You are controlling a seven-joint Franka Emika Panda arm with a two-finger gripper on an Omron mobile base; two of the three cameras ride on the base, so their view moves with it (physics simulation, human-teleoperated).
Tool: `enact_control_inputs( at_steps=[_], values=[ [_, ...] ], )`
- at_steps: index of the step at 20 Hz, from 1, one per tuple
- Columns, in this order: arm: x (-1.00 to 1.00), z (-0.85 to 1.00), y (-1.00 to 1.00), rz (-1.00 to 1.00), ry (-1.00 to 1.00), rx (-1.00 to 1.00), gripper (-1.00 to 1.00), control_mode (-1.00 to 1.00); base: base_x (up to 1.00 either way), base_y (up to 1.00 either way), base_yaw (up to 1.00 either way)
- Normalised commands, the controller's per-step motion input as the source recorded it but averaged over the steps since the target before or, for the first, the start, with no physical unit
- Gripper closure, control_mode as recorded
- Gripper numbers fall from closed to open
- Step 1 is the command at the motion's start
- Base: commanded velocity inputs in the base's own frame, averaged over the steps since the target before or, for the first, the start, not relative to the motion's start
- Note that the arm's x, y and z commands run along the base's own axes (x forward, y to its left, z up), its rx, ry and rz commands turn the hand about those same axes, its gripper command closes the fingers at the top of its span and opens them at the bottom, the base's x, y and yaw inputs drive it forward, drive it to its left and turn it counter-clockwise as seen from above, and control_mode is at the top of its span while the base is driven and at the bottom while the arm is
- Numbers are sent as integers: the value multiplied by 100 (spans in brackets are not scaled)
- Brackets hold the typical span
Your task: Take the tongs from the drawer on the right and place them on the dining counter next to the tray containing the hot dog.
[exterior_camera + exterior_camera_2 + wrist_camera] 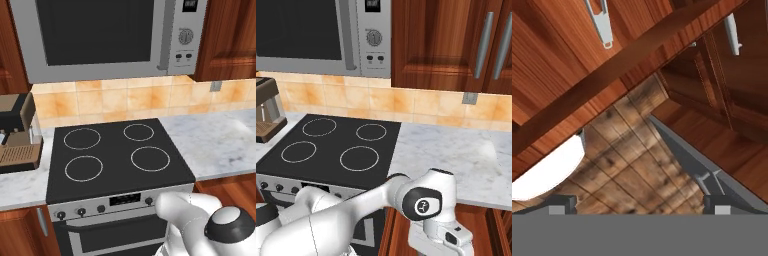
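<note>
Wooden cabinet fronts (557, 65) and a grey handle (601, 25) faced your gripper (639, 209), jaws wide and empty; the tongs were visible at the top left, lying in the already open drawer.

Even, bright, shadowless rendered light

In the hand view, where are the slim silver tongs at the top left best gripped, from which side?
Probably across the arms of the slim silver tongs, coming from above at the reddish wood drawer bottom: the tongs are narrow and lie on it.
</note>
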Motion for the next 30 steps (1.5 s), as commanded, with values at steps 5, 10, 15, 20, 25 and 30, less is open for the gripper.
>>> enact_control_inputs(
  at_steps=[5, 10, 15, 20, 25, 30],
  values=[
    [13, 3, 18, 2, 3, 0, -100, -100, 0, 0, 0],
    [59, 18, -23, 18, -5, 12, -100, -100, 0, 0, 0],
    [15, 4, -17, 12, -5, 5, -100, -100, 0, 0, 0],
    [32, -2, -24, 11, -21, 4, -100, -100, 0, 0, 0],
    [45, -4, -33, 22, -27, 2, -100, -100, 0, 0, 0],
    [49, -17, -69, 27, -20, 3, -100, -100, 0, 0, 0]
  ],
)
